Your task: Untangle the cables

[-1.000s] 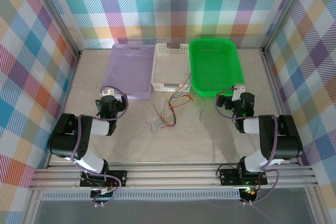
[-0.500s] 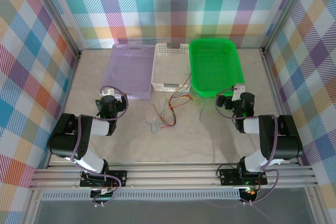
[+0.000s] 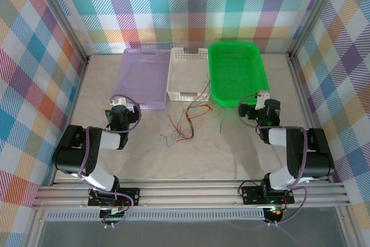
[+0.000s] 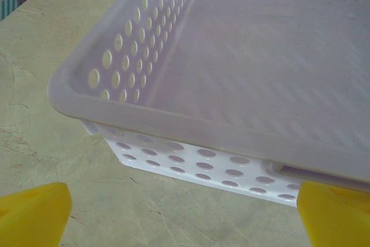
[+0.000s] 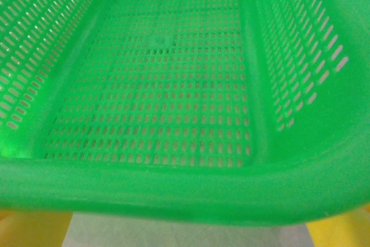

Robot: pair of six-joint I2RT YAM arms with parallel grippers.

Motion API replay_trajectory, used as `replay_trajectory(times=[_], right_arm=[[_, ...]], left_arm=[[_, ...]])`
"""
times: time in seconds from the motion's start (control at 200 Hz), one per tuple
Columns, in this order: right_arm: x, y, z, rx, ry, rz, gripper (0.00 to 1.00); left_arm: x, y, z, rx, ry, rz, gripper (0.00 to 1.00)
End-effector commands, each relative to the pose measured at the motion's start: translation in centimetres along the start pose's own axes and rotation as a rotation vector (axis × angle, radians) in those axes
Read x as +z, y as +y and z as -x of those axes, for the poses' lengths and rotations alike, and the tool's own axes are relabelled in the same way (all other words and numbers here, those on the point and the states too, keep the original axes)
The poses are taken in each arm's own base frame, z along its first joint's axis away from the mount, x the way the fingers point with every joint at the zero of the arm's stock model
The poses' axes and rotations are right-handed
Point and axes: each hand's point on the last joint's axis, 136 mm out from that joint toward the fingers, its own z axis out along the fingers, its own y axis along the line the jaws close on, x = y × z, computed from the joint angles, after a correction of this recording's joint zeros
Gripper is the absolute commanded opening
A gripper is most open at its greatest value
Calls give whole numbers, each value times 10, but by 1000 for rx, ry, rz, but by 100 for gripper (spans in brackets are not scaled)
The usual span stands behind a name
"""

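The cables (image 3: 188,121) lie in a loose tangle of thin red, orange, yellow, green and grey wires on the table, just in front of the white basket (image 3: 186,72). One end reaches toward the green basket (image 3: 237,73). My left gripper (image 3: 119,107) sits to their left, at the near corner of the purple basket (image 3: 143,76). It is open, its yellow fingertips (image 4: 32,215) wide apart with bare table between them. My right gripper (image 3: 263,101) sits to the cables' right at the green basket's near rim (image 5: 173,192). It is open too, with nothing between its fingertips (image 5: 341,231).
Three baskets stand side by side at the back: purple (image 4: 243,56), white, green. Metal frame rails run along both sides (image 3: 78,73) and across the near edge. Bare tabletop (image 3: 191,157) stretches between the arms in front of the cables.
The right wrist is still at the green basket. The left arm and the cables have not moved.
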Motion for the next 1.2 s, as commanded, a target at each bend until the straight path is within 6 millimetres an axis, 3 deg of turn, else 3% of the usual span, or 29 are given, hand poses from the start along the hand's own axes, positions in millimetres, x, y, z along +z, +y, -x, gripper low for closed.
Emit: replay_trajectory(times=[0.0, 0.11, 0.27, 0.555, 0.68, 0.81, 0.95, 1.05, 1.195], right_arm=[[-9, 0, 28, 25, 20, -8, 100], [-21, 0, 30, 77, 19, -37, 100], [-46, 8, 57, 62, -63, -90, 100], [-75, 53, 97, 106, -116, 88, 100], [-92, 64, 119, 300, -120, 152, 100], [-101, 59, 94, 607, 6, 116, 100], [-118, 78, 93, 550, -18, 241, 100], [-129, 79, 79, 554, -21, 244, 100], [-130, 98, 64, 509, 62, 300, 100]], left_arm=[[-2, -1, 12, -7, -42, -13, 100], [-1, -1, 12, -8, -42, -12, 100], [-1, -1, 12, -8, -42, -14, 100], [-1, 0, 12, -8, -42, -11, 100], [-1, -1, 12, -8, -42, -13, 100], [-1, 0, 12, -8, -42, -12, 100], [-1, 0, 12, -9, -41, -12, 100], [-1, 0, 12, -9, -42, -13, 100], [-1, -1, 12, -8, -42, -13, 100]])
